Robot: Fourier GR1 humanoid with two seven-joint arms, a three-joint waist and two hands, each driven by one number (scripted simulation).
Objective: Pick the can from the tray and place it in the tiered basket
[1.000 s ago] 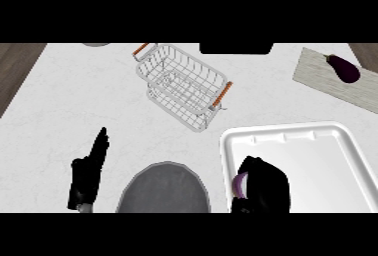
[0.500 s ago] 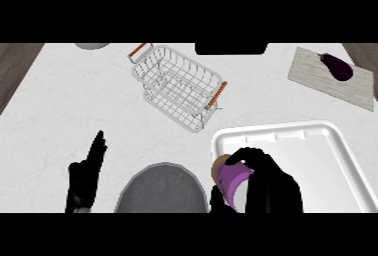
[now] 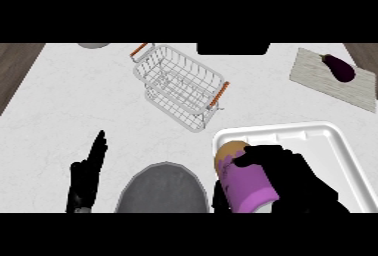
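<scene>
- The right hand [image 3: 291, 172] now curls around the purple can [image 3: 246, 181], raised over the white tray's [image 3: 336, 137] left edge; a second ago the can was barely visible.
- Judgement: pick is complete; transfer to the wire tiered basket [image 3: 181, 85] remains.
- The left hand [image 3: 87, 172] rests open, fingers straight.
- White marble counter [image 3: 66, 105]; eggplant [image 3: 338, 66] on a cutting board [image 3: 317, 80].

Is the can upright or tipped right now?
Tipped: the can leans, its tan top toward the basket, in the right hand.

Right hand [image 3: 291, 172] curls round purple can [image 3: 247, 184] over white tray [image 3: 347, 150]; wire tiered basket [image 3: 179, 87] stands apart; left hand [image 3: 87, 172] rests open on tabletop [image 3: 66, 100].
</scene>
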